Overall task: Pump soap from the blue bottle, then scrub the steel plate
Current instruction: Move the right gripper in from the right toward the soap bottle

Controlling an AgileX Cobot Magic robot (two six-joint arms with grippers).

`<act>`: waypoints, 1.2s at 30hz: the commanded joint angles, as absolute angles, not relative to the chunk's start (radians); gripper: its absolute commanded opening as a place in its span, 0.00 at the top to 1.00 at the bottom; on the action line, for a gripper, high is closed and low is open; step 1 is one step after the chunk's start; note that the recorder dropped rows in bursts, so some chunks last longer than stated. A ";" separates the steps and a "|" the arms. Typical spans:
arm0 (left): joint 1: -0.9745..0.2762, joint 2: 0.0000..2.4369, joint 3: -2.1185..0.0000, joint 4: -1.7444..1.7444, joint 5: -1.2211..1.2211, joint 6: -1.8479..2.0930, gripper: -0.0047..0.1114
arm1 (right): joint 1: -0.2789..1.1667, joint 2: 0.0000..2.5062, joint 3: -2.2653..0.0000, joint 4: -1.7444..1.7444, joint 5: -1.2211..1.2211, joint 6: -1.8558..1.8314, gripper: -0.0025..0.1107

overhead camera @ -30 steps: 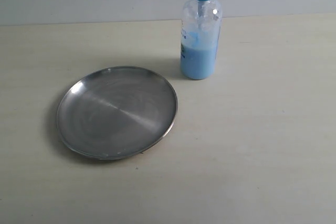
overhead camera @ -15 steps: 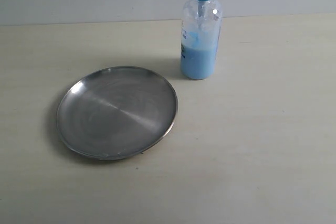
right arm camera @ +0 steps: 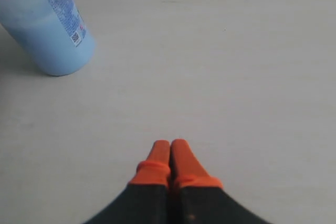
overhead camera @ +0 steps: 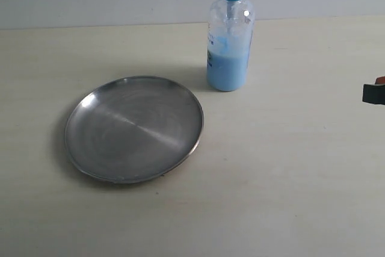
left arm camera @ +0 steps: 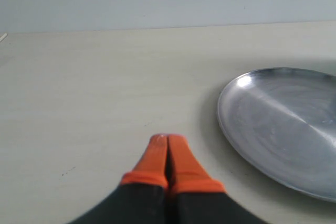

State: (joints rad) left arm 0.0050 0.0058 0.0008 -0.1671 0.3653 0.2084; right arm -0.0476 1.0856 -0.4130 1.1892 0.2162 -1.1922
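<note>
While we watch from outside, the blue bottle [overhead camera: 230,46] stands upright near the steel plate's [overhead camera: 133,129] far rim. Our right gripper [overhead camera: 374,92] just pokes in at the right edge, with bare table [overhead camera: 289,167] between. In the left wrist view, our left gripper [left arm camera: 167,140] is pinched together beside the plate. In the right wrist view, the right gripper is pressed together too, with the bottle well apart.

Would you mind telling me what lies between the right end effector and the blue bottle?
Only bare table: the right wrist view shows nothing on the stretch from the shut right end effector to the blue bottle.
</note>
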 commanded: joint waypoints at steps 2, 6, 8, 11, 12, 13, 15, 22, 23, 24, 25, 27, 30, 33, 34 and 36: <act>0.001 0.000 0.000 -0.167 0.359 0.203 0.96 | -0.047 1.180 -0.459 1.603 0.370 -1.728 0.98; 0.001 0.000 0.000 -0.167 0.359 0.203 0.96 | -0.047 1.259 -0.469 1.744 0.503 -1.997 0.98; 0.001 0.000 0.000 -0.167 0.359 0.203 0.96 | -0.047 1.293 -0.488 1.744 0.511 -2.025 0.98; 0.001 0.000 0.000 -0.167 0.359 0.203 0.96 | -0.047 1.349 -0.519 1.744 0.493 -2.022 0.98; 0.001 0.000 0.000 -0.167 0.359 0.203 0.96 | -0.047 1.367 -0.530 1.744 0.492 -2.022 0.98; 0.001 0.000 0.000 -0.167 0.359 0.203 0.96 | -0.047 1.381 -0.539 1.744 0.491 -2.022 0.98; 0.001 0.000 0.000 -0.167 0.359 0.203 0.96 | -0.047 1.416 -0.564 1.744 0.477 -2.000 0.98; 0.001 0.000 0.000 -0.167 0.359 0.203 0.96 | 0.047 1.468 -0.653 1.613 0.299 -1.778 0.98; 0.001 0.000 0.000 -0.167 0.359 0.203 0.96 | 0.080 1.468 -0.668 1.538 0.263 -1.717 0.98; 0.001 0.000 0.000 -0.167 0.359 0.203 0.96 | 0.114 1.468 -0.681 1.454 0.234 -1.647 0.98; 0.001 0.000 0.000 -0.167 0.359 0.203 0.96 | 0.147 1.468 -0.692 1.362 0.207 -1.567 0.98; 0.001 0.000 0.000 -0.167 0.359 0.203 0.96 | 0.205 1.468 -0.703 1.193 0.162 -1.403 0.98; 0.001 0.000 0.000 -0.167 0.359 0.203 0.96 | 0.262 1.468 -0.706 0.926 0.124 -1.117 0.98; 0.001 0.000 0.000 -0.167 0.359 0.203 0.96 | 0.291 1.485 -0.706 0.701 0.128 -0.861 0.98; 0.001 0.000 0.000 -0.167 0.359 0.203 0.96 | 0.295 1.497 -0.706 0.626 0.135 -0.771 0.98; 0.001 0.000 0.000 -0.167 0.359 0.203 0.96 | 0.296 1.528 -0.706 0.489 0.150 -0.598 0.98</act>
State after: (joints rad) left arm 0.0050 0.0058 0.0008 -0.1671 0.3653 0.2084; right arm 0.2909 1.4948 -0.6988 0.6814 0.1387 -0.8294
